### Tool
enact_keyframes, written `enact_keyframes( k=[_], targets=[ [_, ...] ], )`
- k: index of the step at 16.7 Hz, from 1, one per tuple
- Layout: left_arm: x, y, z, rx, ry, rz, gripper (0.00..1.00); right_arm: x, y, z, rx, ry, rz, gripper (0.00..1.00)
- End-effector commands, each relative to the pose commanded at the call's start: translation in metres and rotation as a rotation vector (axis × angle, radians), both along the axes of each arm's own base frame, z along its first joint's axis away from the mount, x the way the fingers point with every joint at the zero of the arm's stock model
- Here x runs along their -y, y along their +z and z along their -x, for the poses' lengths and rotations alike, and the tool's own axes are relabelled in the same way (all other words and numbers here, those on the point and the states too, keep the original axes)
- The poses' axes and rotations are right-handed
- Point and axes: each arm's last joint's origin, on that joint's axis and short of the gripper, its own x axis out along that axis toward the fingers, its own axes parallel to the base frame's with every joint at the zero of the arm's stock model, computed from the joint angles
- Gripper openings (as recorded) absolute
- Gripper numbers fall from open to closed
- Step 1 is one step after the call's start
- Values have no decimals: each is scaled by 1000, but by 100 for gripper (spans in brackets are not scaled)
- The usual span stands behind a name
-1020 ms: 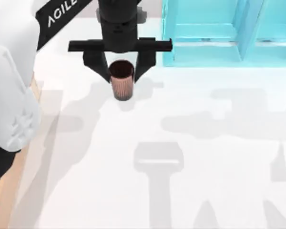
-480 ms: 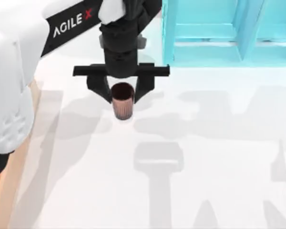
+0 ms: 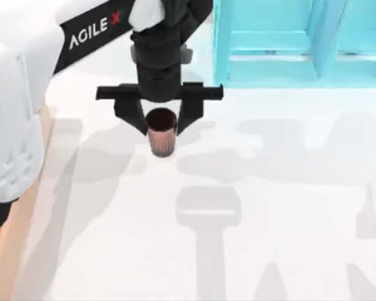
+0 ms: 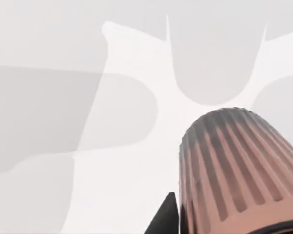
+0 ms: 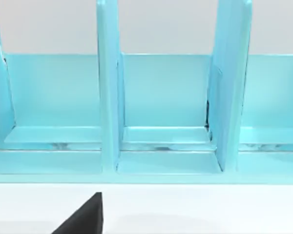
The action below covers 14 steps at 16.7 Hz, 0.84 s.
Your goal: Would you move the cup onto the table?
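One step left, by the look of it: left gripper (image 3: 160,120) clasping cup (image 3: 161,133) upright over worktop (image 3: 269,207), left of shelf (image 3: 301,37); base perhaps touching down. Release and retreat outstanding. Right arm parked facing shelf.

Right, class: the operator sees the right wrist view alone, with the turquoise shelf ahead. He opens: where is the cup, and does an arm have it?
Observer: In the top view the cup is upright, held between the left gripper's fingers over the table.
Operator: Is it close to the shelf?
Observer: It is apart from the turquoise shelf, off toward the top view's left.
Operator: Is its base down on the table?
Observer: I cannot tell. The left wrist view shows its ribbed side against the white surface, but not the contact.
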Motion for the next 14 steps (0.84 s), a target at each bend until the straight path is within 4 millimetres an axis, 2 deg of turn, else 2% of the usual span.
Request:
enact_keyframes(
  k=[8, 14],
  targets=[
    [0, 0, 0, 0, 0, 0, 98, 0, 0, 0, 0, 0, 0, 100],
    [0, 0, 0, 0, 0, 0, 100, 0, 0, 0, 0, 0, 0, 100]
  ],
)
